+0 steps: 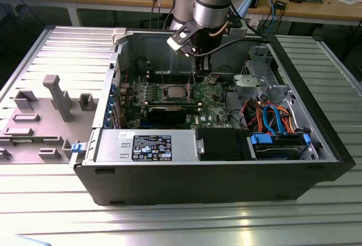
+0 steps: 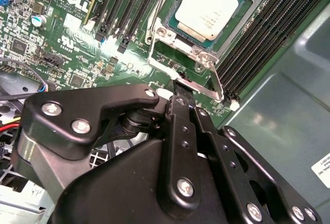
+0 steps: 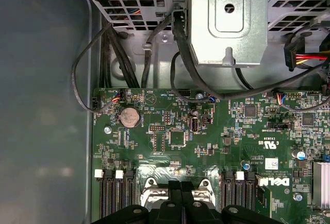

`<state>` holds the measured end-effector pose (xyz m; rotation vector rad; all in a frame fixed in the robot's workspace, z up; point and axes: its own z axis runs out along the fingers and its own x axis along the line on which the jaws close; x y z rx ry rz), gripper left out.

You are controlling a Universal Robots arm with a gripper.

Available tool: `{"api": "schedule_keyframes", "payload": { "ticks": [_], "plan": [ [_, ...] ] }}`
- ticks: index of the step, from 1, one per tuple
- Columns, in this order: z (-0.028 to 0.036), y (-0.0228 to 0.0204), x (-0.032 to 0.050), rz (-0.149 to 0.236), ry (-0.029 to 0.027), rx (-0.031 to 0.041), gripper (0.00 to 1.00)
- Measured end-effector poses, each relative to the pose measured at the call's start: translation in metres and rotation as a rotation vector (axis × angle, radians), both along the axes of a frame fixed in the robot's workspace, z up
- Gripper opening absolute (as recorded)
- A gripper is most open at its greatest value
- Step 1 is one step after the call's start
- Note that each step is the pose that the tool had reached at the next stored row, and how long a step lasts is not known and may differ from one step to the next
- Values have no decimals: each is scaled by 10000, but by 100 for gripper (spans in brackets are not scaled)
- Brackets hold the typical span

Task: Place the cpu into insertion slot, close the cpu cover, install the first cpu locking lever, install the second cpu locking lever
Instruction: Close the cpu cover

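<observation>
The cpu [image 2: 211, 5], a flat square chip with a dull silver top, lies in the insertion slot on the green board, and the slot's pin field is hidden under it. The cpu cover [image 2: 166, 32], a thin metal frame, stands open at the side of the socket nearest my gripper. One thin wire locking lever [image 2: 154, 26] stands up at the side of the socket farthest from my gripper. My gripper [image 2: 179, 87] hangs at the outer edge of the raised cover, black fingers pressed together with nothing between them. In the exterior view the gripper [image 1: 199, 76] stands just to the right of the cpu [image 1: 175, 92].
A long black graphics card [image 1: 169, 111] lies in front of the socket, with memory slots [image 2: 129, 7] beside it. A metal drive cage [image 1: 263, 82] and coloured cables [image 1: 271, 119] crowd the case's right side. The power supply [image 1: 147, 146] sits along the front. Grey plastic fixtures [image 1: 54, 96] stand outside, left.
</observation>
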<state>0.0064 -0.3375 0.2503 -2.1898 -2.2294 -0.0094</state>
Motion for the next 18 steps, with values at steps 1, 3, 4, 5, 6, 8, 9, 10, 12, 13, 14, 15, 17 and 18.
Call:
{"api": "schedule_keyframes", "payload": {
  "ticks": [1, 3, 4, 5, 6, 8, 9, 10, 12, 13, 14, 15, 17, 18],
  "plan": [
    [0, 0, -3, 0, 0, 1, 11],
    [0, 0, -18, 0, 0, 0, 11],
    [0, 0, -25, 0, 0, 0, 11],
    [0, 0, -25, 0, 0, 0, 11],
    [0, 0, -26, 0, 0, 0, 11],
    [0, 0, -27, 0, 0, 1, 11],
    [0, 0, -31, 0, 0, 0, 11],
    [0, 0, -33, 0, 0, -1, 11],
    [-1, 0, -34, 0, 0, 1, 11],
    [-1, 0, -34, 0, 0, 0, 11],
    [-1, 0, -35, 1, 0, 1, 11],
    [-1, 0, -35, 0, 0, 0, 11],
    [-1, 0, -36, 1, 0, 0, 11],
    [-1, 0, -36, 0, 0, 0, 11]
  ]
}}
